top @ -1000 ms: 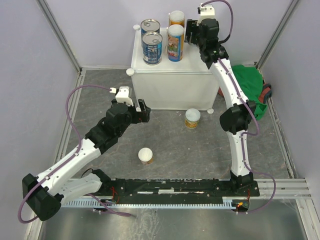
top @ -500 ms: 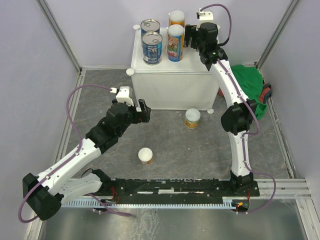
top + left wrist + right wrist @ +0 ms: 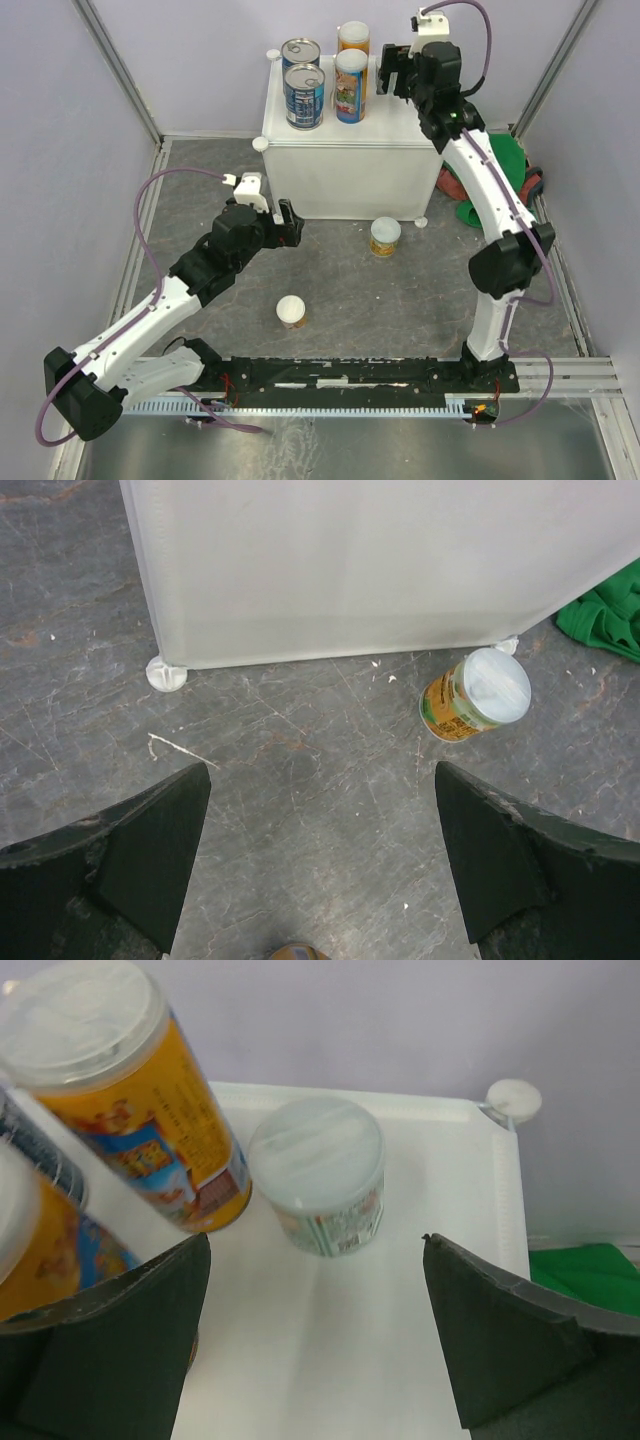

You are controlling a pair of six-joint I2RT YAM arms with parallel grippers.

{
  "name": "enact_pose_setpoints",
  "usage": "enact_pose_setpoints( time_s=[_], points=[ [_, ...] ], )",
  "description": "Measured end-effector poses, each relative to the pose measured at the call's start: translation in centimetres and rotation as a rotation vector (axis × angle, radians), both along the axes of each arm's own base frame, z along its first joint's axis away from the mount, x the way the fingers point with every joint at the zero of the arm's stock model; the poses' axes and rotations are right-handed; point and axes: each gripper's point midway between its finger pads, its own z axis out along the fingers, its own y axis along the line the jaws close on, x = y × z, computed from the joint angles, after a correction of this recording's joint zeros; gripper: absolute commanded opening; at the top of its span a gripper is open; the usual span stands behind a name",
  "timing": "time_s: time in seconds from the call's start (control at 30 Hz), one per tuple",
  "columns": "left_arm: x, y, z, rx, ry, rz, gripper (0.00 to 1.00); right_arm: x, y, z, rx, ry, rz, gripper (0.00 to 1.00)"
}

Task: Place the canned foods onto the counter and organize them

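Note:
The white counter (image 3: 340, 180) holds two dark blue cans (image 3: 304, 95) and two tall yellow-labelled cans (image 3: 351, 85). The right wrist view shows a short pale-lidded can (image 3: 316, 1175) standing beside a tall yellow can (image 3: 130, 1090) on the counter top (image 3: 350, 1360). My right gripper (image 3: 393, 70) is open and empty just before that short can (image 3: 316, 1290). A yellow-labelled can (image 3: 385, 237) stands on the floor by the counter's front right foot, also in the left wrist view (image 3: 475, 693). Another can (image 3: 292, 311) stands nearer. My left gripper (image 3: 290, 222) is open, well above the floor (image 3: 320, 810).
A green cloth (image 3: 505, 160) lies right of the counter, partly behind my right arm, and shows in both wrist views (image 3: 605, 615) (image 3: 590, 1270). A round knob (image 3: 512, 1098) marks the counter's far corner. Purple walls close in the grey floor (image 3: 340, 290).
My right arm has swung its elbow and wrist to the right, drawing the open gripper a little back from the cans on the counter. The left arm and the floor cans have not moved.

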Motion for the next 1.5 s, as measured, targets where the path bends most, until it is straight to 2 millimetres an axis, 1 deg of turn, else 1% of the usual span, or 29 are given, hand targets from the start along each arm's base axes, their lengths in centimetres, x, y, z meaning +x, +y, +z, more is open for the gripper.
enact_pose_setpoints(
  time_s=[0.1,0.17,0.23,0.37,0.43,0.47,0.53,0.6,0.63,0.67,0.73,0.77,0.9,0.97,1.0,1.07,1.13,1.2,1.3,1.33,1.5],
  points=[
    [-0.2,0.0,-0.3,0.005,0.013,-0.008,0.99,-2.8,-0.2,1.1,0.008,-0.010,0.010,0.94],
    [-0.4,0.0,-0.5,0.012,0.024,-0.010,0.99,-4.9,-0.3,1.4,0.014,-0.011,0.017,0.94],
    [-0.6,0.1,-0.9,0.015,0.040,-0.008,0.99,-6.9,-0.6,1.5,0.019,-0.008,0.019,0.94],
    [-1.1,0.3,-1.4,0.018,0.068,-0.010,0.99,-12.1,-0.9,1.0,0.029,0.001,0.038,0.94],
    [-1.6,0.5,-1.5,0.006,0.078,-0.013,0.99,-15.4,-0.4,0.7,0.029,0.002,0.065,0.94],
    [-1.9,0.6,-1.6,0.003,0.082,-0.014,0.99,-16.8,0.0,0.6,0.028,0.000,0.082,0.94],
    [-2.4,0.8,-2.0,-0.001,0.095,-0.016,0.99,-20.1,1.7,0.1,0.024,-0.003,0.141,0.94],
    [-3.0,1.0,-2.6,-0.010,0.120,-0.018,0.99,-23.4,3.3,-1.0,0.023,0.003,0.207,0.95],
    [-3.4,1.1,-3.0,-0.009,0.134,-0.021,0.99,-25.2,4.4,-1.9,0.023,0.012,0.251,0.95],
    [-3.6,1.2,-3.4,-0.005,0.146,-0.021,0.99,-26.6,5.0,-3.1,0.020,0.028,0.280,0.96],
    [-4.2,1.5,-4.2,-0.001,0.170,-0.020,0.99,-29.4,6.3,-6.1,0.019,0.062,0.341,0.96],
    [-4.4,1.7,-4.4,0.000,0.176,-0.019,0.99,-30.6,6.8,-8.1,0.005,0.093,0.364,0.96],
    [-5.2,2.3,-5.1,0.004,0.194,-0.015,0.99,-35.1,9.7,-16.0,-0.087,0.204,0.463,0.96],
    [-5.5,2.4,-5.2,0.001,0.196,-0.012,0.99,-37.9,11.7,-19.6,-0.158,0.249,0.531,0.96],
    [-5.6,2.5,-5.3,-0.003,0.198,-0.009,0.99,-39.1,12.5,-20.8,-0.189,0.261,0.560,0.96],
    [-5.7,2.6,-5.3,-0.012,0.195,-0.006,0.99,-41.4,14.2,-22.7,-0.240,0.269,0.609,0.97],
    [-5.9,2.7,-5.2,-0.022,0.191,-0.002,0.99,-43.4,16.0,-23.8,-0.266,0.262,0.647,0.97],
    [-6.0,2.9,-5.0,-0.032,0.181,0.000,0.99,-44.9,17.4,-24.8,-0.276,0.258,0.673,0.98],
    [-6.2,3.1,-4.6,-0.046,0.167,0.002,0.99,-46.1,19.0,-26.4,-0.281,0.263,0.688,0.99],
    [-6.2,3.1,-4.5,-0.053,0.162,0.003,0.99,-46.4,19.6,-27.2,-0.285,0.270,0.688,0.99],
    [-6.6,3.3,-4.1,-0.098,0.146,0.013,0.99,-46.8,21.4,-30.9,-0.314,0.297,0.673,0.99]
  ],
)
